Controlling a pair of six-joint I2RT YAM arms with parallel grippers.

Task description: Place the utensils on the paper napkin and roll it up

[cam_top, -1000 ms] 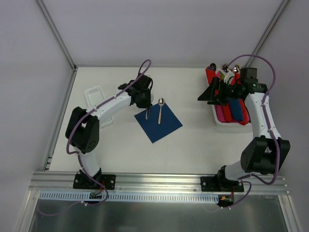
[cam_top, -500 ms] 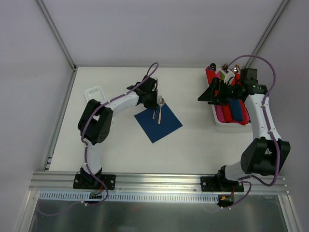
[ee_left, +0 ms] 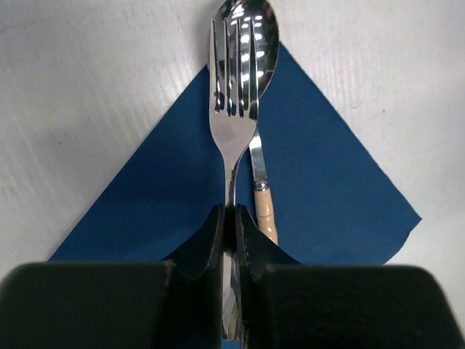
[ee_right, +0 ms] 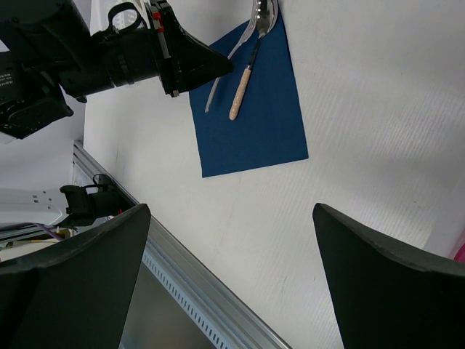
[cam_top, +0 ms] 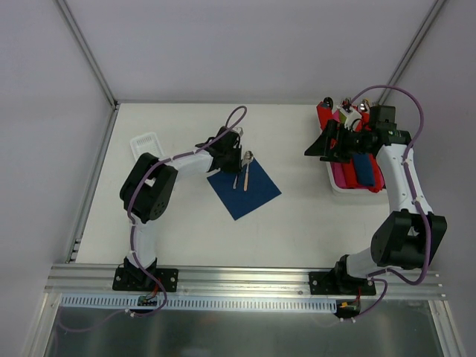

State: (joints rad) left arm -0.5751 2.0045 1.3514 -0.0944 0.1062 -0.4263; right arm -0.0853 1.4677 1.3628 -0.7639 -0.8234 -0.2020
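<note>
Containers: a white tray (cam_top: 334,187) at the right of the table (cam_top: 297,216) holds red, pink and dark blue rolls (cam_top: 363,168) packed side by side, with utensil tips showing at its far end. A small white basket (cam_top: 145,141) stands near the left edge; its contents cannot be made out.

Tools: the left gripper (ee_left: 232,212) has its jaws pressed together on the neck of a fork (ee_left: 234,109), the tines reaching over the shiny bowl of the spoon (ee_left: 265,211). The spoon lies on the paper napkin (ee_left: 327,189), a flat navy square at mid-table, its bowl at the far corner. Whether the fork touches the sheet cannot be told. The right gripper (cam_top: 320,141) hangs beside the tray with its fingers spread wide, holding nothing.

Change: a second ago the fork hung over the napkin's left corner, apart from the spoon; it is now just beside the spoon. The right arm has not moved.
</note>
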